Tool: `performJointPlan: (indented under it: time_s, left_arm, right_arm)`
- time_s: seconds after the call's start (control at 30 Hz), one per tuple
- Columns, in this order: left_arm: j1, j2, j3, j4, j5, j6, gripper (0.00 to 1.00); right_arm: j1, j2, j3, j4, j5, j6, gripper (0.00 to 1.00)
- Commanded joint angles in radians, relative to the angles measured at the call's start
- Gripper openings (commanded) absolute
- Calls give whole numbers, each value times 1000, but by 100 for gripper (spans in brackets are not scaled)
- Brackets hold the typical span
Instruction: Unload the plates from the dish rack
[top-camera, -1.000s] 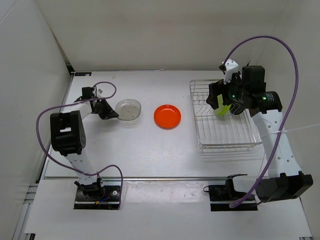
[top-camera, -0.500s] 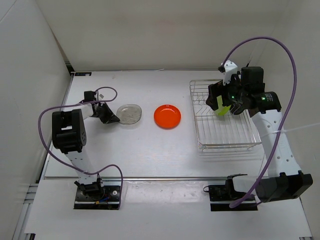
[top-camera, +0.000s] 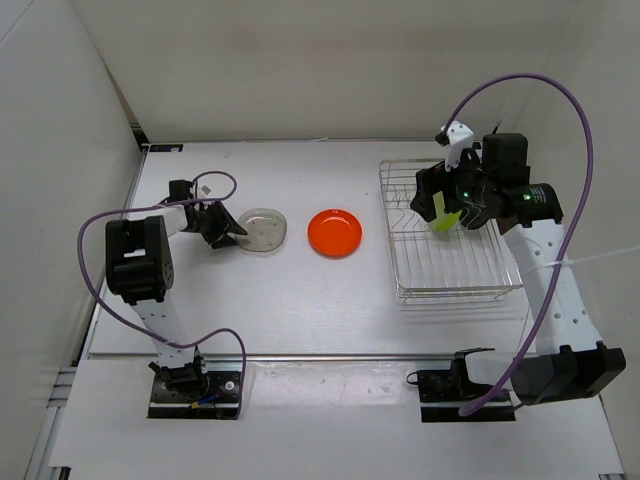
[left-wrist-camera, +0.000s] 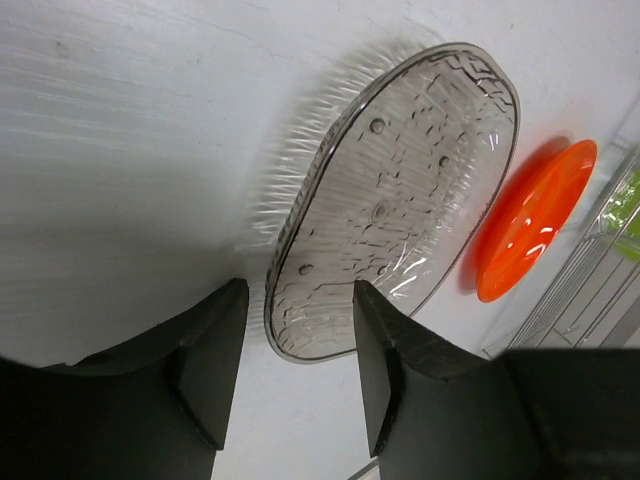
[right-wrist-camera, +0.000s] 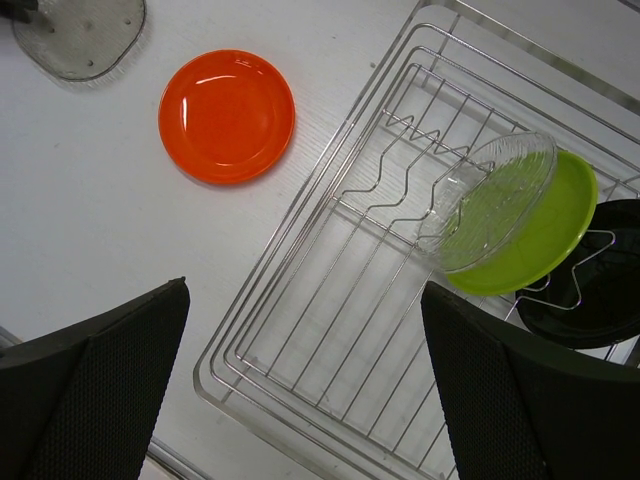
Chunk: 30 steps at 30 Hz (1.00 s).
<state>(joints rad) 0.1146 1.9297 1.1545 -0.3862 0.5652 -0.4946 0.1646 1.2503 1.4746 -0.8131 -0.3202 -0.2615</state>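
Observation:
A clear plate (top-camera: 265, 229) lies flat on the table, left of an orange plate (top-camera: 335, 232). My left gripper (left-wrist-camera: 297, 370) is open, and the clear plate's (left-wrist-camera: 400, 200) near rim sits between its fingers (left-wrist-camera: 215, 360) without touching either. The dish rack (right-wrist-camera: 330, 330) stands on the right. It holds another clear plate (right-wrist-camera: 490, 200), a lime green plate (right-wrist-camera: 545, 245) and a black plate (right-wrist-camera: 590, 295), all leaning on edge together. My right gripper (right-wrist-camera: 305, 390) hovers open above the rack (top-camera: 445, 270), holding nothing.
White walls close in the table at the back and left. In the left wrist view the orange plate (left-wrist-camera: 530, 235) lies just beyond the clear one, with the rack's wires (left-wrist-camera: 590, 290) at the right edge. A purple cable loops by the left arm (top-camera: 135, 260).
My left gripper has set the clear plate down flat on the table and opened its jaws. The right arm has stayed put above the rack.

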Motion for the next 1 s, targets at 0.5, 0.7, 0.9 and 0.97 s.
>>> performJointPlan:
  time_s: [0.5, 0.7, 0.9, 0.97]
  left_arm:
    - [27, -282, 246, -272, -281, 264, 96]
    - [-58, -399, 347, -359, -451, 390, 99]
    - [-134, -471, 396, -422, -499, 427, 99]
    - [-165, -483, 396, -431, -508, 427, 99]
  right_arm:
    - [-11, 133, 15, 57, 407, 39, 100]
    - [-11, 287, 59, 95, 550, -30, 86]
    - [-11, 402, 92, 156, 628, -64, 71]
    - [-11, 434, 92, 169, 639, -73, 67]
